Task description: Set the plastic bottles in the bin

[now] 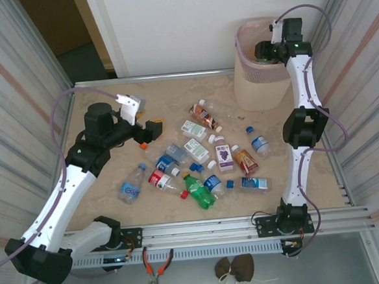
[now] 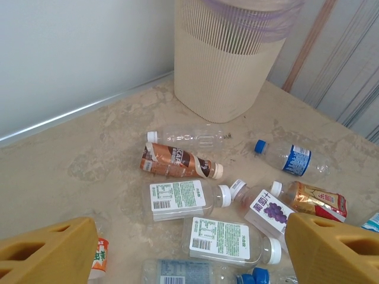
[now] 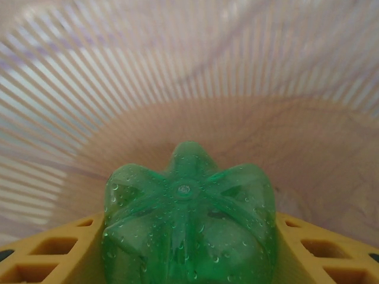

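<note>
Several plastic bottles lie scattered mid-table, among them a green one, a brown one and two with white-green labels. My left gripper hovers open just left of the pile, its yellow fingers spread wide with nothing between them. The beige bin with its pinkish liner stands at the far right, also in the left wrist view. My right gripper is at the bin's mouth, shut on a green bottle with its base pointing into the lined bin.
Striped curtains close in the table on both sides. Blue caps sit on some of the bottles. Orange-handled pliers and a brown cloth lump rest below the front rail. Bare tabletop stretches behind the left gripper.
</note>
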